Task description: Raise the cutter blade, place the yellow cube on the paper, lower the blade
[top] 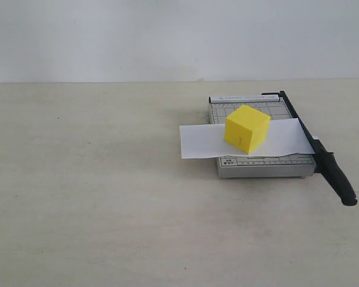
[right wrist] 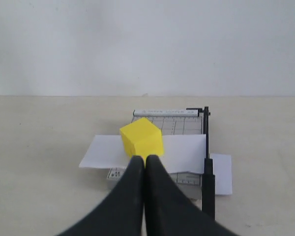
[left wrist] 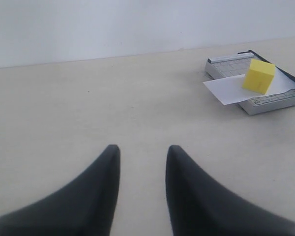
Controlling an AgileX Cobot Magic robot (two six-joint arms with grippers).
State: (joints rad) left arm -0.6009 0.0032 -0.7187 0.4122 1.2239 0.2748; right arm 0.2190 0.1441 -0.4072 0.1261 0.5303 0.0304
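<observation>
1. On the beige table point(top: 96, 197), right of centre in the exterior view: grey cutter board point(top: 224, 112)
2. paper point(top: 200, 140) lies across the board, left end overhanging onto the table
3. cutter blade point(top: 335, 173) is down flat along the board's right edge, over the paper's right end, handle past the near edge
4. yellow cube point(top: 246, 127) sits on the paper, mid-board
5. left gripper point(left wrist: 143, 147): jaws apart, nothing between them, well away from the board
6. right gripper point(right wrist: 145, 158): jaws pressed together, empty, aimed at the cube, clear of it
</observation>
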